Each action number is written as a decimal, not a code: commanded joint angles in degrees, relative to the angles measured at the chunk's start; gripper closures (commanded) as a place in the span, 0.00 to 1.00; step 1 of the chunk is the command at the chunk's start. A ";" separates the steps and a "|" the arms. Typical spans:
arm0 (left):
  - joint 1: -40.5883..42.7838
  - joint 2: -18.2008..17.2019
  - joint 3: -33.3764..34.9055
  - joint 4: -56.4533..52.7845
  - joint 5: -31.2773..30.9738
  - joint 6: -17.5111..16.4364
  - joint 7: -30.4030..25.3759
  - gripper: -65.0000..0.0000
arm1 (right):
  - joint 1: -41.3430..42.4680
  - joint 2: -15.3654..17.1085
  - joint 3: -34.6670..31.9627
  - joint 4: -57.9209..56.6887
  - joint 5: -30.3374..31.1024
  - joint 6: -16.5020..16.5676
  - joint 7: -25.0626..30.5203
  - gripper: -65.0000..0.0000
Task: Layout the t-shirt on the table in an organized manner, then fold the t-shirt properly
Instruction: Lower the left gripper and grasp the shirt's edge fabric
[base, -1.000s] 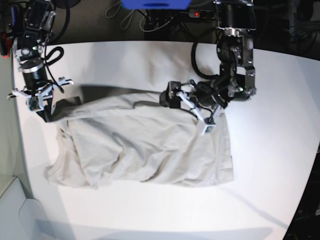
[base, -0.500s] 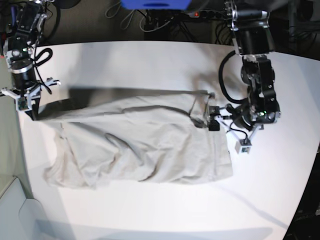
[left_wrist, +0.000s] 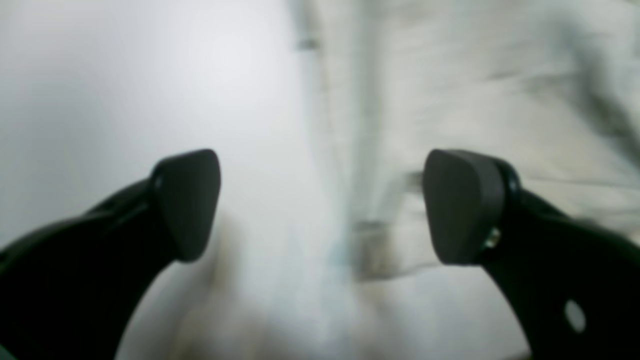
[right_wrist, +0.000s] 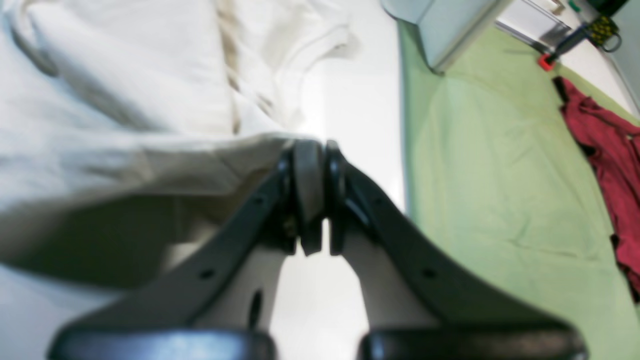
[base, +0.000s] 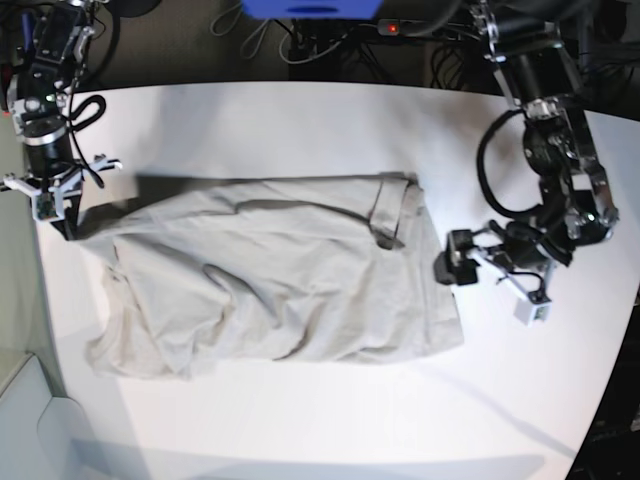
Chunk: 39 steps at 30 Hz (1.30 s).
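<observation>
The t-shirt (base: 270, 280) is pinched by right jaws; left jaws gape empty.

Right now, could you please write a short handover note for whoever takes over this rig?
Left tool: open, empty, just off the shirt's edge, above the table.
Right tool: shut on a shirt corner at the other end.
Shirt: lies lengthwise across the table, rumpled, one strip flipped over near the left tool.
Done: roughly stretched out.
Left: smooth it flat, release the corner, then fold.
</observation>
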 joint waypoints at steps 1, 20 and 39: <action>-0.03 1.60 0.96 2.62 -2.16 -0.09 0.60 0.03 | 0.24 0.72 0.24 1.41 1.05 -0.43 1.70 1.00; 7.18 14.35 9.31 7.46 15.07 0.00 -0.55 0.03 | 0.24 0.89 0.24 1.33 1.05 -0.43 1.70 1.00; 11.31 14.35 20.48 10.45 30.54 11.34 -10.83 0.32 | 0.41 0.98 0.24 1.06 1.05 -0.43 1.70 1.00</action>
